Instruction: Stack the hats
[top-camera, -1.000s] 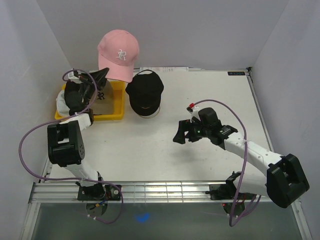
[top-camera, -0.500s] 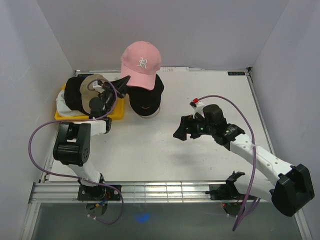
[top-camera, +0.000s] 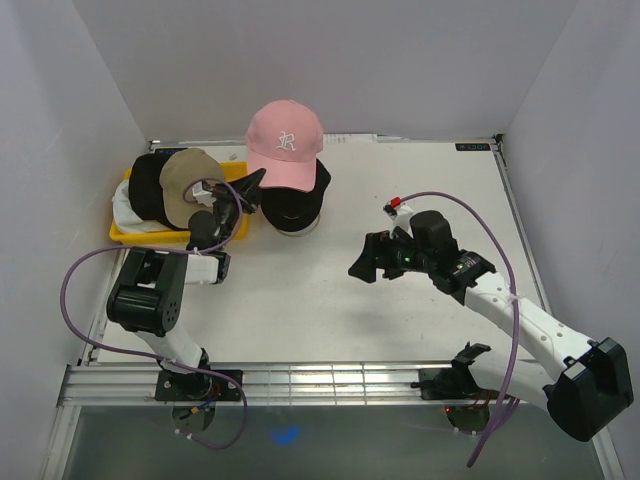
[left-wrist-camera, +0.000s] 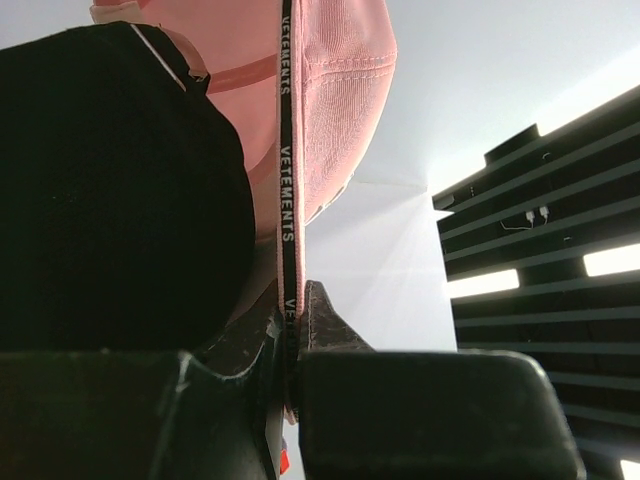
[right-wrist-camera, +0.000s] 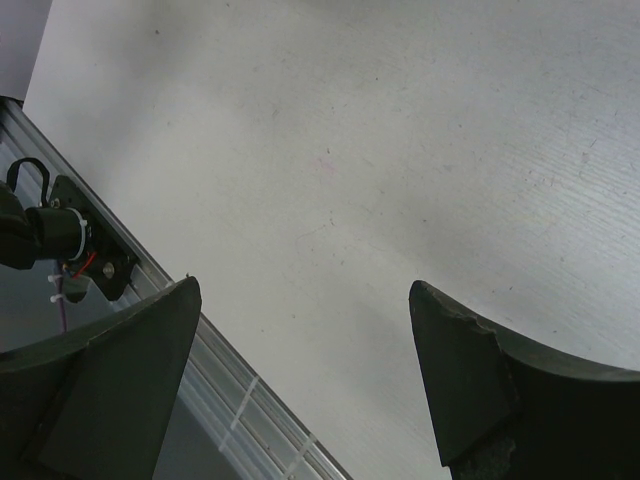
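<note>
At the back of the desk (top-camera: 400, 180), the pink cap (top-camera: 285, 140) sat over the black cap (top-camera: 292, 208), covering its far part; whether the two were touching was hard to tell from above. The left fingers (top-camera: 251, 181) were closed on the pink cap's lower edge. The left wrist view showed them pinching a black lettered band (left-wrist-camera: 287, 150) that ran along that edge, with the pink crown rising beyond it and the black cap just beside it on the left. To the left of this pair, the yellow tray (top-camera: 235, 232) held a tan cap (top-camera: 185, 175) lying against a second black cap (top-camera: 147, 185). The right fingers (top-camera: 358, 270) were spread wide with nothing between them, hanging over bare desk, well apart from every cap
</note>
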